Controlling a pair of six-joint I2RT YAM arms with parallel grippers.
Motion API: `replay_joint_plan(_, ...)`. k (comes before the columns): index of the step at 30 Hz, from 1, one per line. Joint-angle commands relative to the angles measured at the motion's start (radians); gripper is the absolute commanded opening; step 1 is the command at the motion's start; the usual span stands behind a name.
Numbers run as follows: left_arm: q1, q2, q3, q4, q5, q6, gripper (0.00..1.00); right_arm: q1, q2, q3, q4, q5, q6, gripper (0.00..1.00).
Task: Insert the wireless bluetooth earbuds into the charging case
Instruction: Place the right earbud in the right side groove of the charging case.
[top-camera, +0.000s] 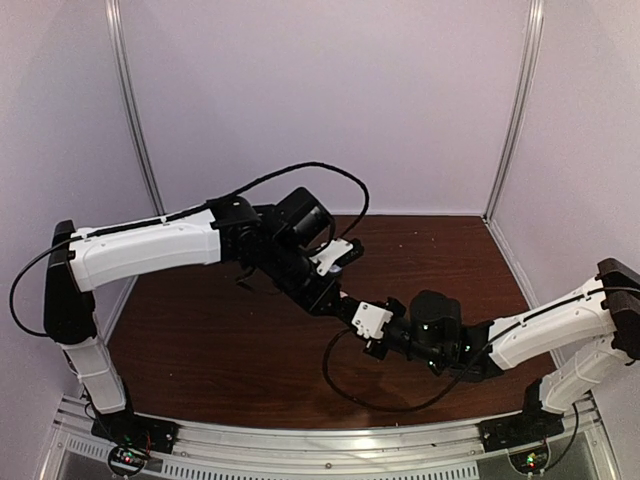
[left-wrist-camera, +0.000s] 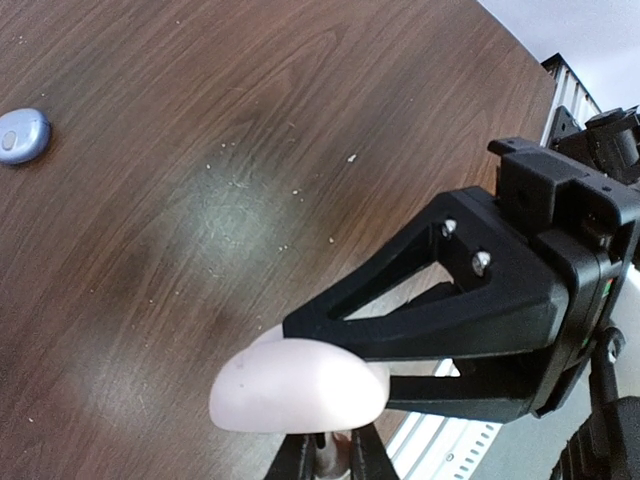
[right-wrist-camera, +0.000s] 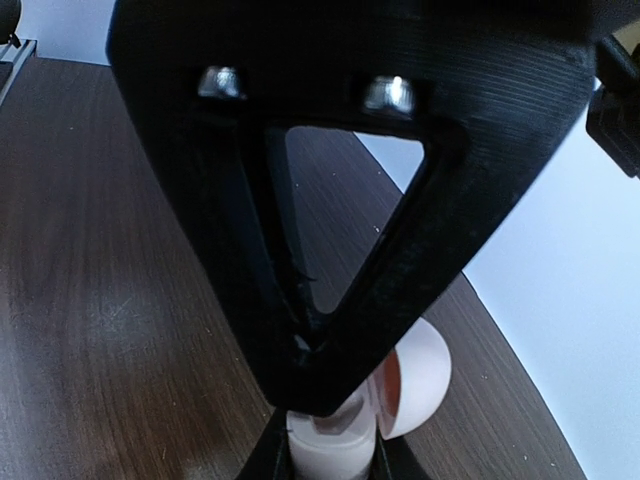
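Note:
My right gripper (right-wrist-camera: 335, 458) is shut on the white base of the charging case (right-wrist-camera: 330, 445). The case's lid (right-wrist-camera: 420, 375) stands open to the right, orange-brown inside. In the left wrist view that case (left-wrist-camera: 300, 385) shows as a pale rounded shell. Just below it, my left gripper (left-wrist-camera: 330, 458) is pinched on a small pale piece, apparently an earbud (left-wrist-camera: 337, 446), mostly hidden by the case. Both grippers meet over mid-table, left gripper (top-camera: 335, 295) beside right gripper (top-camera: 352, 308). A blue-purple oval earbud (left-wrist-camera: 22, 135) lies alone on the table.
The dark wooden table (top-camera: 220, 340) carries scattered pale crumbs (left-wrist-camera: 350, 158). White enclosure walls stand behind and at the sides, and a metal rail (top-camera: 330, 440) runs along the near edge. A black cable (top-camera: 350, 390) loops under the right arm.

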Motion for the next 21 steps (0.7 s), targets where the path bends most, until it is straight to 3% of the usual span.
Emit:
replay_joint_plan(1,-0.008,0.023,0.034,0.002,-0.013,-0.020,0.12,0.019,-0.006,0.029,0.106,-0.020,0.018,0.00)
replay_joint_plan(21,-0.008,0.013,0.096,-0.054,-0.024,-0.037,0.25,0.019,0.025,-0.040,0.225,-0.031,0.086,0.00)
